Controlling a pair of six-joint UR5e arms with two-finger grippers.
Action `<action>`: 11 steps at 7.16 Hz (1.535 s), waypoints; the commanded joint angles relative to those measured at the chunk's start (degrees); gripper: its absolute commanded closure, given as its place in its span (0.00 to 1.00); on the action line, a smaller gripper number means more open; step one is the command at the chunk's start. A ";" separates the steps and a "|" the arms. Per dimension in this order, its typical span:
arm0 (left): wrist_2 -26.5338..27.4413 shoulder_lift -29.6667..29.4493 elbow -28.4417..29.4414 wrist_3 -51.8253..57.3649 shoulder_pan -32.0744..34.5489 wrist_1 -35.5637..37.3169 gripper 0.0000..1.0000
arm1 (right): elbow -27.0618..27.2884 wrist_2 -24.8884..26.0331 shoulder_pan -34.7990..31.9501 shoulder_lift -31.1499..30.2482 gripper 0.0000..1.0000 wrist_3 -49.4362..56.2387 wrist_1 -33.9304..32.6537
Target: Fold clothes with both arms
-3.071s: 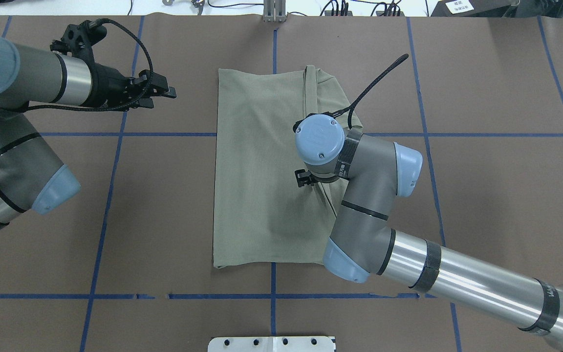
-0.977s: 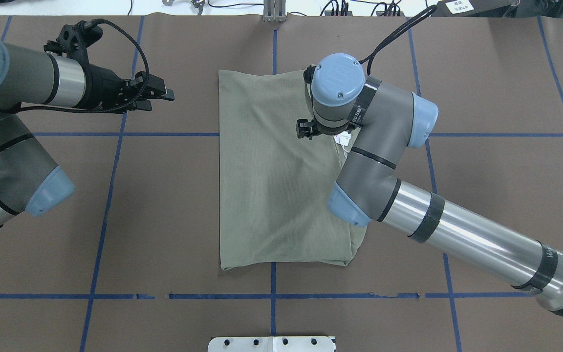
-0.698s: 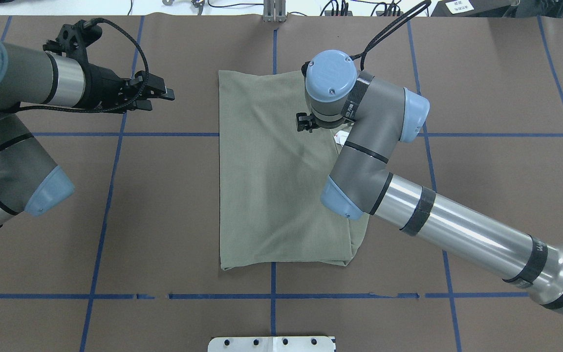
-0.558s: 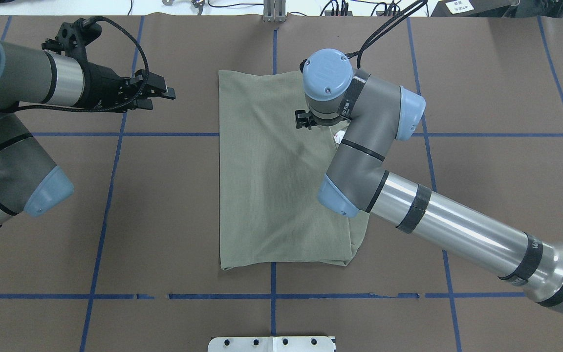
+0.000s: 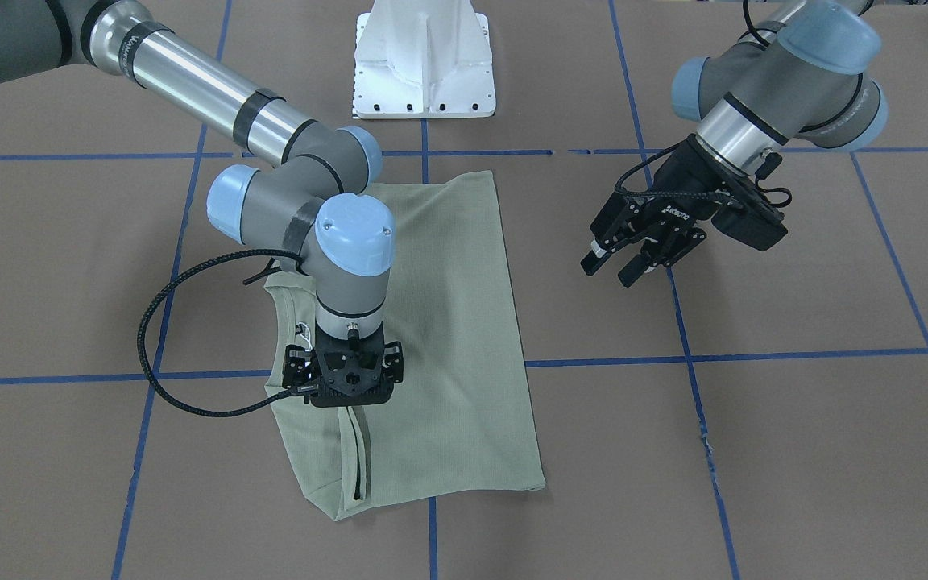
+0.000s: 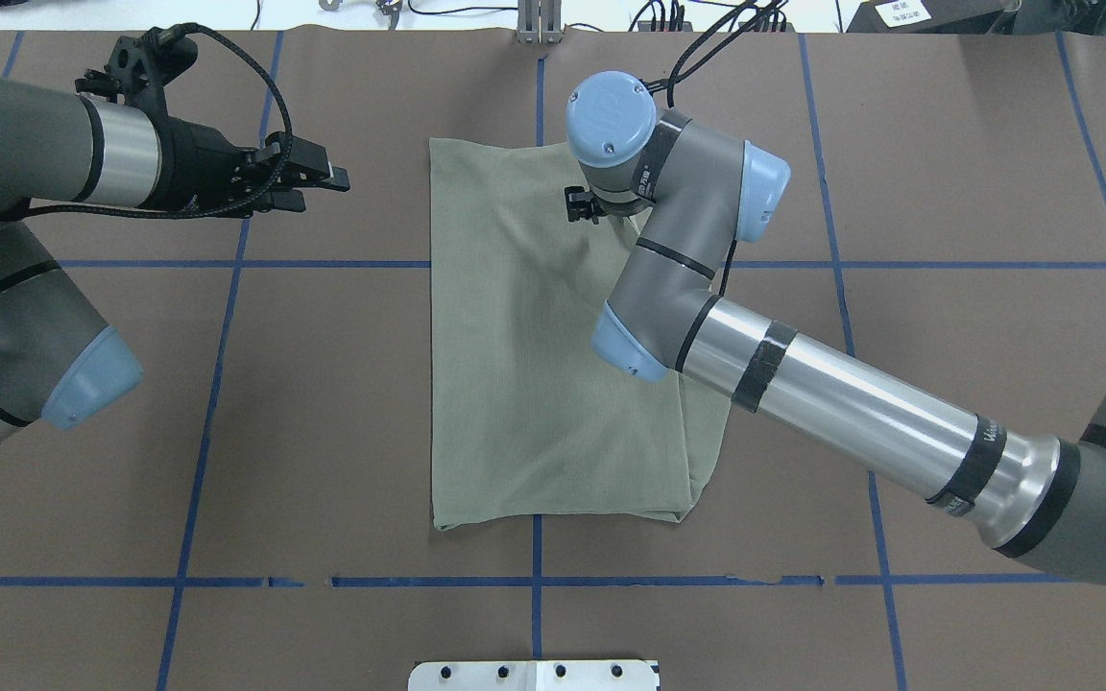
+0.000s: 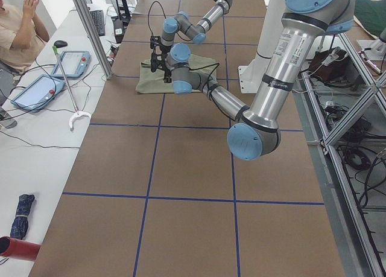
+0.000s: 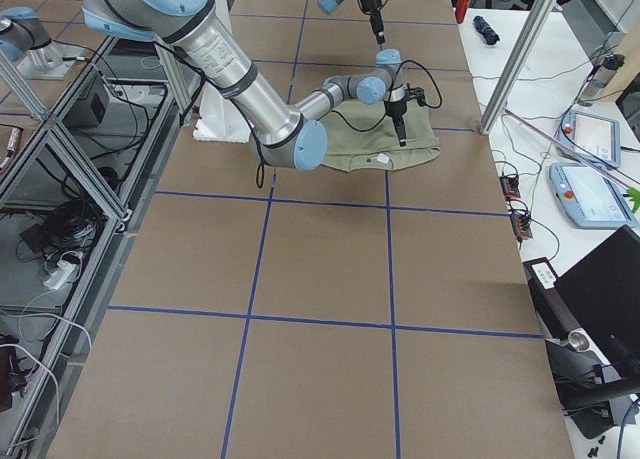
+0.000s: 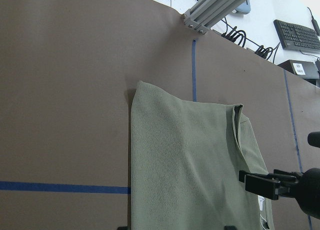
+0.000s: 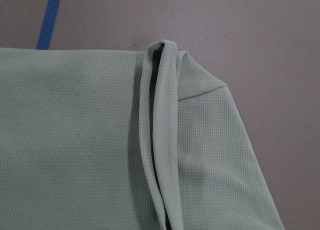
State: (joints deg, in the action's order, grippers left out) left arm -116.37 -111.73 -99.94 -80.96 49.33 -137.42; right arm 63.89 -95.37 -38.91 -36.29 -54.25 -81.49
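The right gripper (image 5: 349, 385) points straight down at the far right part of the shirt (image 6: 534, 365), low over the cloth or on it; its fingers are hidden beneath the wrist, so I cannot tell whether it is parted, closed or pinching fabric. Right beneath it, the right wrist view shows a doubled edge of the cloth (image 10: 160, 130) standing up as a narrow ridge that runs to the shirt's far corner. The right arm (image 6: 831, 403) reaches in slantwise across the far right part of the garment. The sage-green shirt lies folded into a long rectangle in the middle of the bench (image 6: 323, 432), flat on the brown cover and crossing two blue tape lines (image 6: 342, 264). The left gripper (image 5: 607, 274) hangs well off to the shirt's left above bare bench, its fingers spread apart and holding nothing. The white pedestal base (image 5: 424, 56) stands at the robot's edge of the bench.
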 commanded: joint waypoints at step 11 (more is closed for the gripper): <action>0.00 0.11 -3.32 -0.16 0.42 0.14 0.30 | -4.56 -4.20 -2.05 0.61 0.00 3.89 1.33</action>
State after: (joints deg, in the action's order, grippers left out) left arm -116.37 -111.63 -102.81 -81.09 49.69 -137.29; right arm 59.71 -98.91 -40.97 -35.64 -50.46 -80.19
